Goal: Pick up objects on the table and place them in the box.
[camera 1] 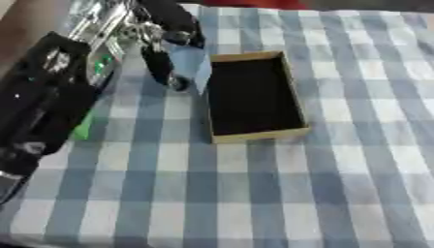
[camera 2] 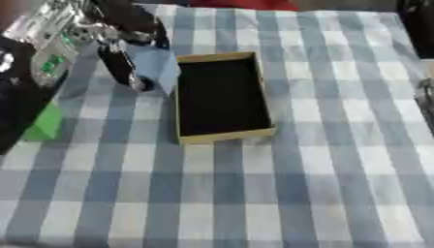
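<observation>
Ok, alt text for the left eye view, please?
The robot's left hand holds a light blue piece at the left rim of an open, dark-lined box on a blue-and-white checked tablecloth. Something green shows beside the arm.

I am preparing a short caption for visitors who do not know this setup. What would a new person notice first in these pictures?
First, the shallow tan box with a dark inside, lying on the blue and white checked tablecloth. Next, the left robot hand at the upper left, fingers curled round a pale blue piece at the box's left wall. A green thing shows at the left edge, beside the black arm.
</observation>
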`<state>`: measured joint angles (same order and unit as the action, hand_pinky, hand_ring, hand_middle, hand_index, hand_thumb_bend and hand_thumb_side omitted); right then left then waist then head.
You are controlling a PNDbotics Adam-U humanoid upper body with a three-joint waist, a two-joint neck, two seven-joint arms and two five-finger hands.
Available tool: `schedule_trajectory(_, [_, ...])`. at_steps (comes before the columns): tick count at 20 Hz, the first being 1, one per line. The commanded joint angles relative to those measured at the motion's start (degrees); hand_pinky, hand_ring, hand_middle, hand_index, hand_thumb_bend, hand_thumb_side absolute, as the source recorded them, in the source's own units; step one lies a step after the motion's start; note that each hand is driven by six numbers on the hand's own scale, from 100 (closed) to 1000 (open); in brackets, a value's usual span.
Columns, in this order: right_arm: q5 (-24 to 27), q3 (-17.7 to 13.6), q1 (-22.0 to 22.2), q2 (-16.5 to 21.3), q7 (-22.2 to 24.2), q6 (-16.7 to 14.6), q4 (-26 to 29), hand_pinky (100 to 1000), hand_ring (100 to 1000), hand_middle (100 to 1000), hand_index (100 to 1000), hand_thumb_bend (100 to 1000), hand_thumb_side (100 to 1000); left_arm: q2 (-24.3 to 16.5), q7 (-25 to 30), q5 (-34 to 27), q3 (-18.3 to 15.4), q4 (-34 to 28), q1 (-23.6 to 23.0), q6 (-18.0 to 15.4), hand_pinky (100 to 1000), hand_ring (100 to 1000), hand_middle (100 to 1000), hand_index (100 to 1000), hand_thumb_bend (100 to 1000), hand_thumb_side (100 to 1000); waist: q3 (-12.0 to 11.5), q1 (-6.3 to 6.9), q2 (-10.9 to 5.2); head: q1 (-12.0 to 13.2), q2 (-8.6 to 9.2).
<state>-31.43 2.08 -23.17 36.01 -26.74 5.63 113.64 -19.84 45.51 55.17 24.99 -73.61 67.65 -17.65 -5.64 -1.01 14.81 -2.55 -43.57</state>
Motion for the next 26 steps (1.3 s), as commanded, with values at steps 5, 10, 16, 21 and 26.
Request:
schedule_trajectory(5, [-0.06,-0.64,-1.54,1.08,-0.09,-0.24,0.95,844,824,847,841,100,1000,1.54,4.26,-2.65,0.66,-5.57,1.44,2.66,677,638,625,728,312,334,0.85,-0.24,-1.01,0.27,1.38])
schedule_trajectory(10, [0.13,-0.41,-2.30,0.75,0.12,-0.54,0.95,844,824,847,841,100,1000,5.16,5.22,-0.86,1.86,-2.01,0.85,3.24,675,639,626,727,329,332,1.47,-0.13,-0.77,0.64,1.61])
schedule_trajectory(16, [0.20,-0.44,-2.48,0.50,0.01,-0.63,0.95,844,823,847,841,100,1000,7.29,4.38,2.85,3.37,2.51,-0.38,1.49,679,646,632,731,350,337,1.78,0.13,-0.65,0.62,1.44])
schedule_trajectory(21, [0.21,-0.48,-2.59,0.37,-0.16,-0.69,0.95,844,823,846,840,100,1000,8.27,3.78,4.29,3.96,5.27,-1.03,-0.19,700,668,655,747,382,356,1.80,0.11,-0.64,0.57,1.47])
schedule_trajectory(26, [0.24,-0.41,-2.63,0.30,-0.13,-0.72,0.95,844,823,846,839,100,1000,8.43,2.78,5.50,4.11,5.88,-1.12,-1.47,865,833,816,856,530,415,1.74,0.05,-0.68,0.34,1.43])
